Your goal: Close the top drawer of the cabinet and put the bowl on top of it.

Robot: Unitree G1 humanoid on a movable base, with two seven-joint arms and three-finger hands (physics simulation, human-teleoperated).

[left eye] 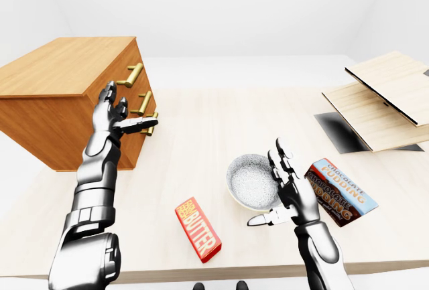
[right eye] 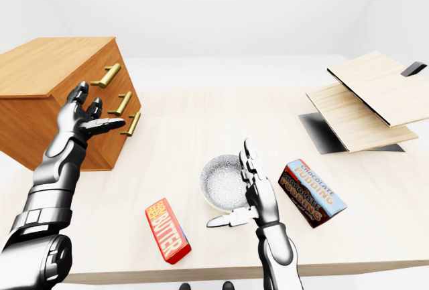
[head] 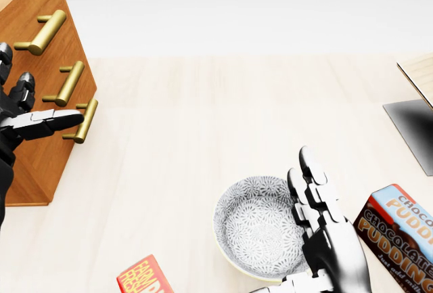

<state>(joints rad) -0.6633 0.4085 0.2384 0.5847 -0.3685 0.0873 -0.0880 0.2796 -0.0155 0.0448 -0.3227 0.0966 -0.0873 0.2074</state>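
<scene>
The wooden cabinet stands at the left of the left-eye view, with three brass handles down its drawer side. All the drawer faces look flush. My left hand is open, held up against that side by the lower handles, its thumb pointing right. A speckled white bowl rests upright on the pale table, low and centre. My right hand is open right beside the bowl's right rim, fingers up, gripping nothing.
A red butter box lies left of the bowl near the table's bottom edge. A chocolate pudding box sits just right of my right hand. Stacked light wooden panels over a dark patch fill the right side.
</scene>
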